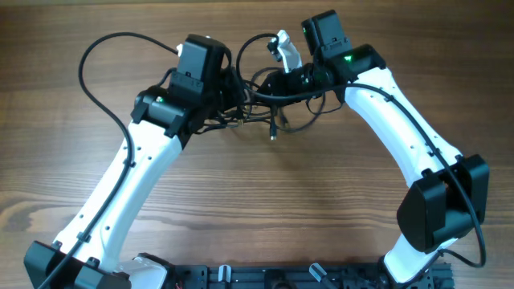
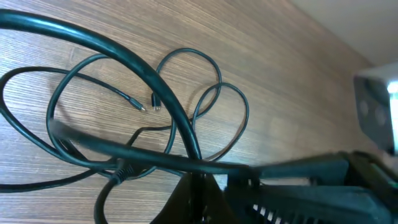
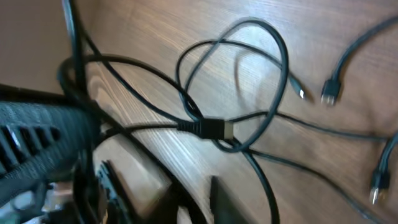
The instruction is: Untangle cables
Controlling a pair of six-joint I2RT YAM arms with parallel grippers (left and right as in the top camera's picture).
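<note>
Tangle of thin black cables (image 3: 208, 128) hangs above the far middle of the brown wooden table (image 1: 321, 201), strung left-right between 2 claws. Left claw (image 1: 234, 95) is clamped on 1 strand. Right claw (image 1: 277, 79), equally near, is pressed together; what it grips I cannot tell.

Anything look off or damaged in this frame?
Only the cables: they hang in one tangled clump above the far middle of the table. In the right wrist view, a connector lies right where several loops cross, so it looks caught. No damage is visible, and nothing else stands out.
</note>
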